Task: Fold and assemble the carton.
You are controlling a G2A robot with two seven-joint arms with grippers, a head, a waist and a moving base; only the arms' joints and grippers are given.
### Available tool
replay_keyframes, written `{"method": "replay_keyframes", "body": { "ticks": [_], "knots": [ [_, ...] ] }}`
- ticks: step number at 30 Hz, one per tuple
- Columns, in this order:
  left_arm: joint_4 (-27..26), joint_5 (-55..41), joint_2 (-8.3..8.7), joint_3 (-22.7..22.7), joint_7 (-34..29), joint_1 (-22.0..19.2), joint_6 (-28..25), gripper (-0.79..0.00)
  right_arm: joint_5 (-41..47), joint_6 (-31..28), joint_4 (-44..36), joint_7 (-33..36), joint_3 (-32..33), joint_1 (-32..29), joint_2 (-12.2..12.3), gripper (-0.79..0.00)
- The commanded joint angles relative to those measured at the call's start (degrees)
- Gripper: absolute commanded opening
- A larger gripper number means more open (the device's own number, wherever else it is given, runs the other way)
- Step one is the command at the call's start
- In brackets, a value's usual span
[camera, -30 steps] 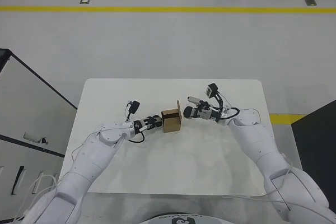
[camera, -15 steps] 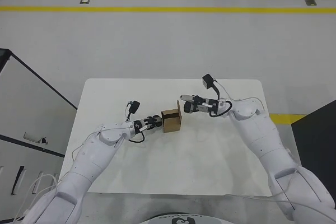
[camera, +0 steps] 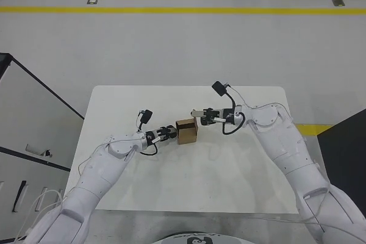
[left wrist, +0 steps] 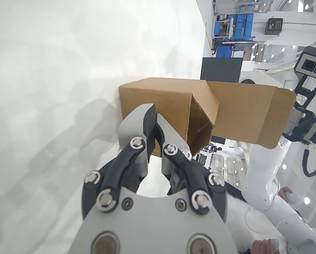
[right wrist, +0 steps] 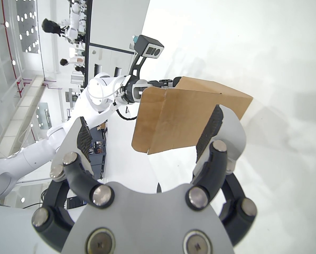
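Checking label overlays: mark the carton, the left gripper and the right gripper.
carton [camera: 186,130], top view, middle of its brown body.
left gripper [left wrist: 154,124], left wrist view, between its closed fingertips.
right gripper [right wrist: 149,121], right wrist view, midway between its open fingertips.

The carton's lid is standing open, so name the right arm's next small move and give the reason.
Probably fold the lid flap over the open end of the carton. The right gripper is open at the raised flap, while the left gripper is shut on the carton, steadying it.
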Motion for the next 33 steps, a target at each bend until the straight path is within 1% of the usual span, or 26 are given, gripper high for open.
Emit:
{"method": "replay_keyframes", "body": {
  "ticks": [1, 2, 4, 5, 9, 12, 18, 20, 21, 23, 25, 29, 31, 32, 33],
  "knots": [
    [0.0, 0.0, 0.00, 0.0, 0.0, 0.0, 0.0, -0.785, -6.5, -0.7, -3.0, -3.5, -0.8, -0.8, 0.2, 0.000],
    [0.0, 0.0, 0.00, 0.0, 0.0, 0.0, 0.0, -0.785, -7.7, -1.4, -4.7, -4.0, -0.7, -1.4, 0.4, 0.000],
    [0.0, 0.0, 0.00, 0.0, 0.0, 0.0, 0.0, -0.785, -11.7, -1.3, -7.4, -4.7, 0.1, -2.2, 1.0, 0.000],
    [0.0, 0.0, 0.00, 0.0, 0.0, 0.0, 0.0, -0.785, -12.3, -0.9, -8.9, -4.6, 0.6, -2.9, 1.3, 0.000],
    [0.0, 0.0, 0.00, 0.0, 0.0, 0.0, 0.0, -0.785, -13.3, 2.1, -13.6, -2.4, 3.3, -5.0, 2.4, 0.000],
    [0.0, 0.0, 0.00, 0.0, 0.0, 0.0, 0.0, -0.785, -12.1, 3.9, -16.8, 0.6, 4.7, -5.9, 3.0, 0.000],
    [0.0, 0.0, 0.00, 0.0, 0.0, 0.0, 0.0, -0.785, -12.1, 3.9, -16.8, 0.6, 4.7, -5.9, 3.0, 0.000],
    [0.0, 0.0, 0.00, 0.0, 0.0, 0.0, 0.0, -0.785, -12.1, 4.4, -17.0, -0.5, 4.7, -6.4, 3.0, 0.000],
    [0.0, 0.0, 0.00, 0.0, 0.0, 0.0, 0.0, -0.785, -9.6, 4.2, -17.3, -0.2, 5.1, -6.5, 2.9, 0.000],
    [0.0, 0.0, 0.00, 0.0, 0.0, 0.0, 0.0, -0.785, -8.6, 3.5, -16.8, 1.8, 5.9, -5.9, 3.2, 0.000],
    [0.0, 0.0, 0.00, 0.0, 0.0, 0.0, 0.0, -0.785, -5.6, 3.6, -15.9, 4.0, 7.0, -5.4, 3.4, 0.000],
    [0.0, 0.0, 0.00, 0.0, 0.0, 0.0, 0.0, -0.785, -6.6, 4.5, -14.0, 5.5, 8.1, -4.4, 4.0, 0.000],
    [0.0, 0.0, 0.00, 0.0, 0.0, 0.0, 0.0, -0.785, -8.2, 5.3, -13.3, 5.5, 7.8, -3.9, 4.1, -0.040],
    [0.0, 0.0, 0.00, 0.0, 0.0, 0.0, 0.0, -0.785, -8.6, 5.7, -12.7, 5.5, 7.4, -3.7, 4.1, -0.111],
    [0.0, 0.0, 0.00, 0.0, 0.0, 0.0, 0.0, -0.785, -9.0, 6.2, -12.2, 5.4, 6.9, -3.3, 4.0, -0.148]
  ]
}}
